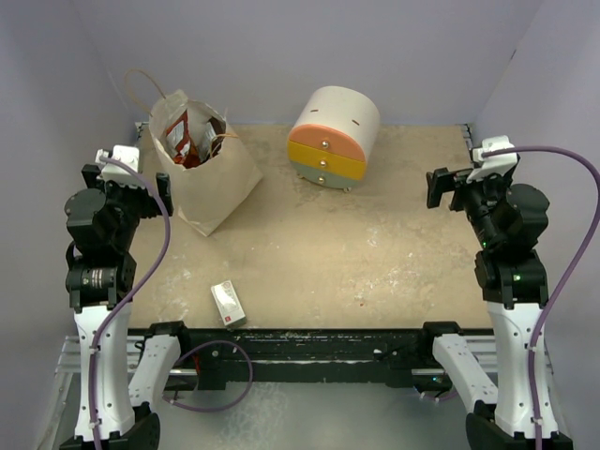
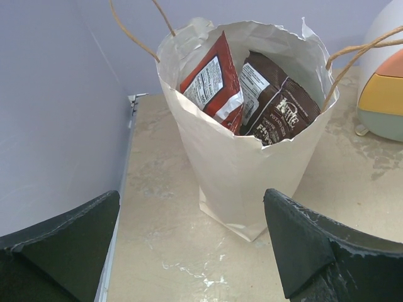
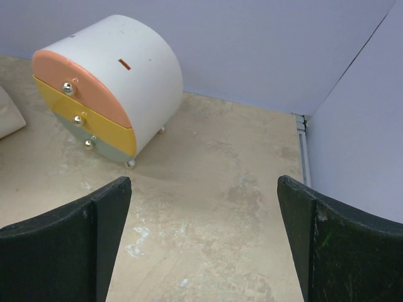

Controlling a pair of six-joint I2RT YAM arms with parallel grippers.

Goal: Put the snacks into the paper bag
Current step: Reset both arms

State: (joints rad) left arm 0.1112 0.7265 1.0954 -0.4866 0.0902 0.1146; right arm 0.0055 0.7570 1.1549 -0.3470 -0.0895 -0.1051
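Note:
The cream paper bag [image 1: 211, 183] stands upright at the back left of the table. It also shows in the left wrist view [image 2: 252, 163]. Inside it stand a red-brown chip bag [image 2: 211, 78] and a dark brown chip bag [image 2: 277, 104], their tops level with the rim. The bag's string handles [image 2: 352, 60] loop up at both sides. My left gripper [image 2: 192, 242] is open and empty, just left of the bag and above the table. My right gripper [image 3: 204, 236] is open and empty over the right side of the table. No other snack shows outside the bag.
A round white drawer unit [image 1: 333, 136] with orange, yellow and green drawers stands at the back centre, and also shows in the right wrist view [image 3: 107, 94]. A small white box with red marks [image 1: 228, 303] lies near the front edge. Purple walls enclose the table.

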